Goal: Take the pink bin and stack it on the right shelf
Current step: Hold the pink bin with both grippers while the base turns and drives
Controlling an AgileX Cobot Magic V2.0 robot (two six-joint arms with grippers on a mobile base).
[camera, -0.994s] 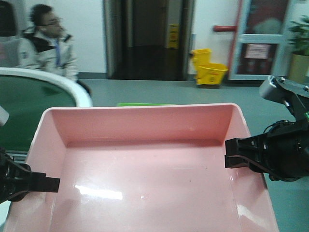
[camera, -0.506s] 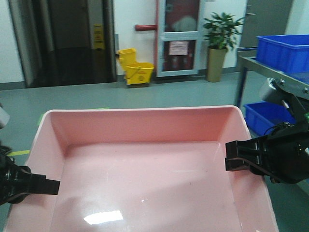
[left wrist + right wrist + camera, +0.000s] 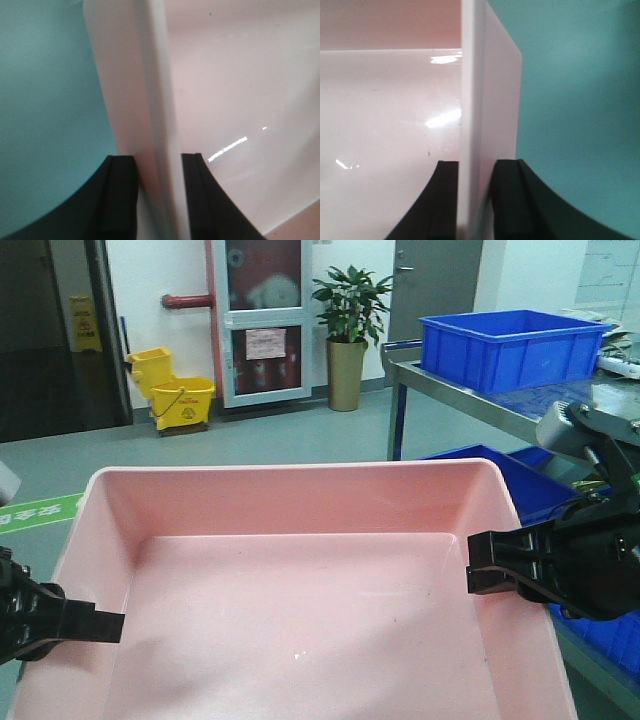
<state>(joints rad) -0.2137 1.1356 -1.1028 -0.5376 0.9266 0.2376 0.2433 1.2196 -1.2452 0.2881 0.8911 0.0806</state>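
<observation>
I have the pink bin (image 3: 300, 590) held up off the green floor (image 3: 300, 435), close under the front camera and pinched on both side walls. My left gripper (image 3: 156, 167) is closed narrow on the left wall, one finger inside and one outside, and the right gripper (image 3: 475, 172) clamps the right wall the same way. Ahead on the right, a metal rack (image 3: 470, 390) carries a blue crate (image 3: 510, 345), well apart from the bin.

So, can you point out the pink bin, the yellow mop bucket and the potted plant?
pink bin (image 3: 300, 615): front view, its bare inner floor.
yellow mop bucket (image 3: 182, 400): front view, its lower tub.
potted plant (image 3: 350, 300): front view, its leaves.
</observation>
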